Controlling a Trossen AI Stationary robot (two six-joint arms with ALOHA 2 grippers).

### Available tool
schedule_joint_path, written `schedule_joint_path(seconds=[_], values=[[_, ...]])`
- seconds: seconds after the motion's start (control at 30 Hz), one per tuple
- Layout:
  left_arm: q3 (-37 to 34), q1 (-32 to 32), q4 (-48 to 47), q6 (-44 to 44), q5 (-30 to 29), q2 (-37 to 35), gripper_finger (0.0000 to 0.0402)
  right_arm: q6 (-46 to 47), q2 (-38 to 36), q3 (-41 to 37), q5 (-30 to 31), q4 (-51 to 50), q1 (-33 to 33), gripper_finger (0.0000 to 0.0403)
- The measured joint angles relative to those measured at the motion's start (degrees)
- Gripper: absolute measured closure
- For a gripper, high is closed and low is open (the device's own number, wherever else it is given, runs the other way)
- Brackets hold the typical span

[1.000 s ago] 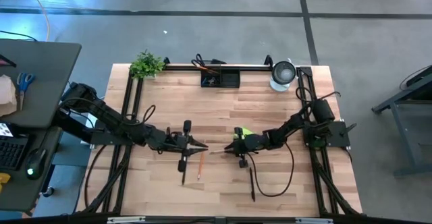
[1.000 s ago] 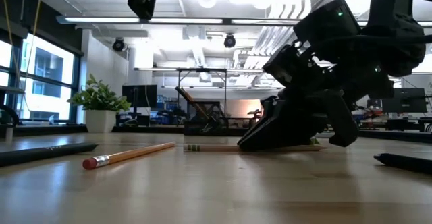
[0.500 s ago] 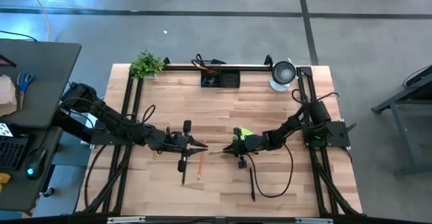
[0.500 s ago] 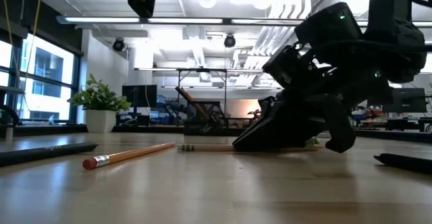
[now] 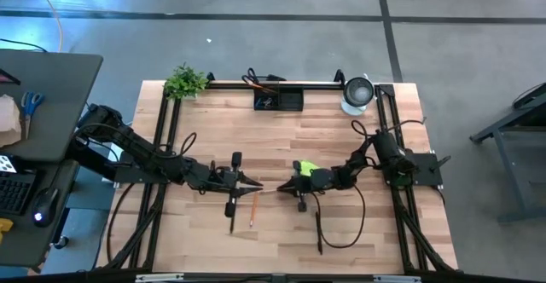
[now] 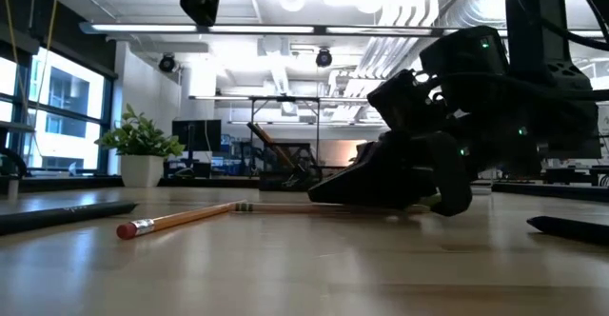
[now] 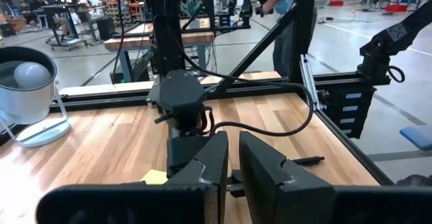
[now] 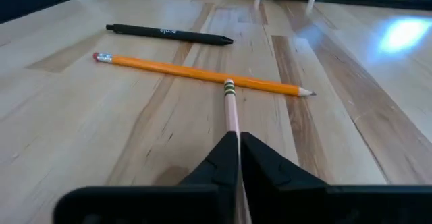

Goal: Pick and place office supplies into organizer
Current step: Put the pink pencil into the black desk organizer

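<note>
The right gripper (image 5: 284,186) is lying low over the middle of the wooden surface (image 5: 341,147), its fingers (image 8: 223,158) pressing together on the shaft of a pale wooden pencil (image 8: 231,113) that is pointing away from it toward the left arm. The eraser end of that pencil, with its green-banded ferrule, is reaching the shaft of an orange pencil (image 8: 202,72) and appears to be just touching it; the orange pencil is lying flat on the surface, with its pink eraser at one end and its sharpened tip at the other. A black pen (image 8: 169,34) is lying flat just beyond the orange pencil, roughly parallel to it. A lime-green sticky-note pad (image 5: 305,169) is sitting on the surface right beside the right gripper, partly hidden under the arm. Another black pen (image 5: 318,232) is lying nearer the front edge, below the right arm's looping cable. The left gripper (image 5: 254,183) is resting to the left of centre, its tip well above the right gripper's, its fingers (image 7: 217,158) standing narrow with only a thin gap between them and nothing visible in it. The black organizer (image 5: 278,100) is sitting at the far edge of the surface, near the middle, well apart from both grippers, with some small dark items inside that are too small to make out. A small potted plant (image 5: 185,82) is standing at the far left corner and a round silver-and-white lamp (image 5: 357,93) at the far right.
</note>
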Motion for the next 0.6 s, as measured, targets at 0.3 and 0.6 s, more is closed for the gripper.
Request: schedule_joint_path(seconds=[0.3,0.6], values=[[0.0,0.0,-1.2,0.0,0.0,0.0,0.0373,-1.4,0.0,0.0,-0.5,0.1,0.0,0.04],[0.0,0.0,-1.1,0.0,0.0,0.0,0.0373,-1.9,-0.1,-0.1,-2.9,0.0,0.0,0.0368]])
